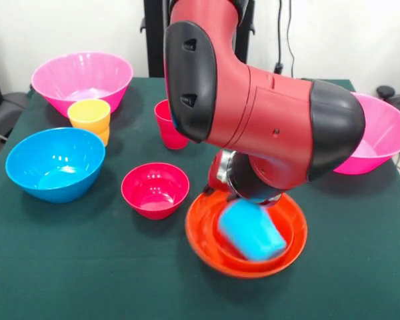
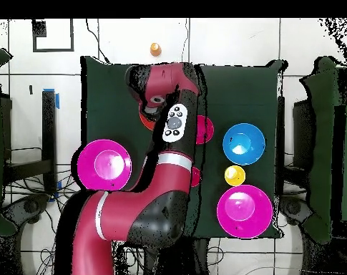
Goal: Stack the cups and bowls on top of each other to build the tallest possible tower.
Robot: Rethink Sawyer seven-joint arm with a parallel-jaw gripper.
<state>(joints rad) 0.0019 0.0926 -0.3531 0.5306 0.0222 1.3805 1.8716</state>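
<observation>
Sawyer arm looms over wide orange bowl, likely the tower's base. Blue cup tilted inside it, below the wrist. Gripper partly hidden; cup held or released, cannot tell. Beside orange bowl: crimson bowl, empty. Beyond: blue bowl, red cup, yellow cup stacked on another, pink bowls.

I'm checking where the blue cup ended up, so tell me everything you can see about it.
The blue cup is a small, glossy, light-blue plastic tumbler. It is tilted on its side inside the wide shallow orange bowl, near the table's front edge in the front view, and looks smeared, as if moving. The robot arm hangs directly over it and hides its upper end, so whether anything grips it cannot be told. In the overhead view the arm covers it entirely.
</observation>
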